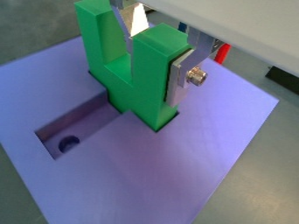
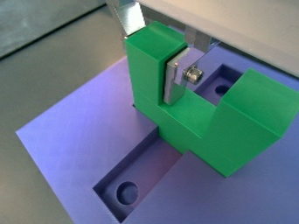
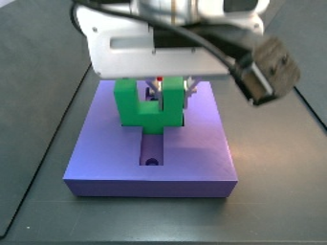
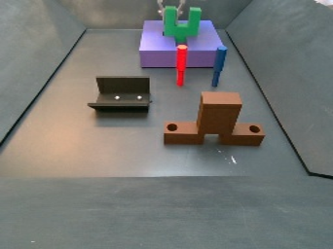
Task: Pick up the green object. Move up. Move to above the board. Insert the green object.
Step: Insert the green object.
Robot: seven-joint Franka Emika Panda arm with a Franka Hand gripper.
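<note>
The green object [image 1: 131, 83] is a bright green U-shaped piece, standing upright with its base down in the recess of the purple board [image 1: 205, 166]. It shows in both wrist views [image 2: 211, 127] and both side views [image 3: 143, 107] [image 4: 182, 26]. My gripper [image 1: 158, 51] is shut on one upright prong of it, with a silver finger [image 1: 181, 77] flat against the prong's side. The gripper comes down from above the board in both side views [image 3: 166, 94] [image 4: 178, 12]. The board [image 3: 115, 158] lies flat at the far end of the floor [image 4: 156, 51].
The open arm of the recess holds a small round hole [image 1: 68, 140] [image 2: 125, 188]. A red post [image 4: 181, 63] and a blue post [image 4: 219, 63] stand at the board's near edge. The dark fixture [image 4: 120, 94] and a brown block [image 4: 219, 119] stand mid-floor.
</note>
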